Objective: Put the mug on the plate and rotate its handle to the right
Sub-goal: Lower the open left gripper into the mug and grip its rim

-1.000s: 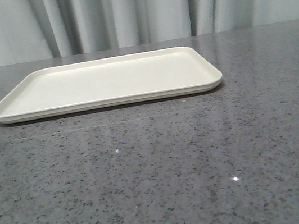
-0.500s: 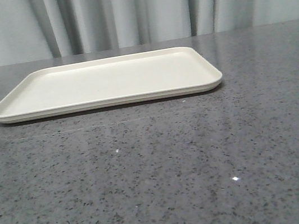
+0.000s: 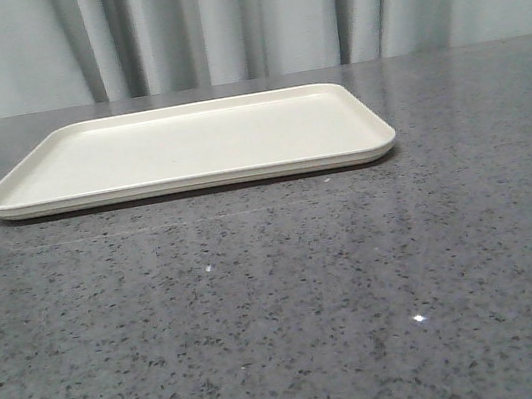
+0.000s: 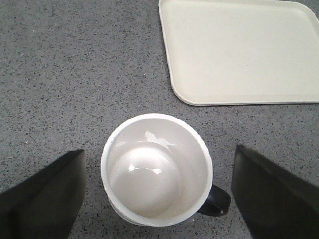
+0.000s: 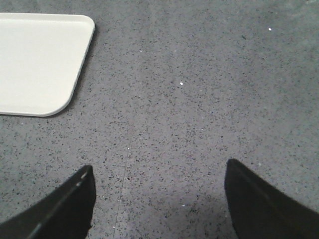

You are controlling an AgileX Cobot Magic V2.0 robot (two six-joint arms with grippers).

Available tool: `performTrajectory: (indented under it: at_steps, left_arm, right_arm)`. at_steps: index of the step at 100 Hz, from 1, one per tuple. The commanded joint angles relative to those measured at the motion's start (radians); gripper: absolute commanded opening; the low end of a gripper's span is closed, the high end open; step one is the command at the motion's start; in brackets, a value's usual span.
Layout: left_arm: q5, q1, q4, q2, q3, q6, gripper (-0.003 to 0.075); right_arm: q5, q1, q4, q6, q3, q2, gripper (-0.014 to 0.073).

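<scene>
While the mug (image 4: 156,170) stands upright on the grey table (image 3: 283,308), off the plate (image 4: 239,50) and near one of its corners, nothing of my task is done. Its handle (image 4: 215,200) points toward one of my left gripper's (image 4: 159,199) fingers, which straddle it spread wide, untouching. I judge gripping, placing and turning all remain. My right gripper (image 5: 157,199) gapes empty.
</scene>
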Motion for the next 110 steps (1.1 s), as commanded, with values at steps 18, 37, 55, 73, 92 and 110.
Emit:
performTrajectory:
  at_steps: [18, 37, 55, 73, 92, 110]
  left_arm:
    - [-0.025, 0.0, 0.068, 0.05, -0.034, -0.017, 0.0597]
    - [0.029, 0.0, 0.103, 0.125, -0.034, -0.028, 0.0597]
    - [0.023, 0.0, 0.116, 0.192, -0.034, -0.028, 0.0597]
    - [0.012, 0.0, 0.118, 0.265, -0.034, -0.024, 0.0597]
    - [-0.005, 0.0, 0.118, 0.331, -0.034, -0.024, 0.0594]
    - [-0.012, 0.0, 0.118, 0.382, -0.034, -0.024, 0.0524]
  right_arm:
    - [-0.059, 0.001, 0.0, -0.006, -0.035, 0.012, 0.0563]
    - [-0.052, 0.001, 0.0, -0.006, -0.035, 0.012, 0.0563]
    - [-0.044, 0.001, 0.0, -0.006, -0.035, 0.012, 0.0563]
    - [-0.043, 0.001, 0.0, -0.006, -0.035, 0.012, 0.0563]
    - [-0.043, 0.001, 0.0, -0.006, -0.035, 0.012, 0.0563]
    - [-0.045, 0.001, 0.0, -0.006, -0.035, 0.012, 0.0563]
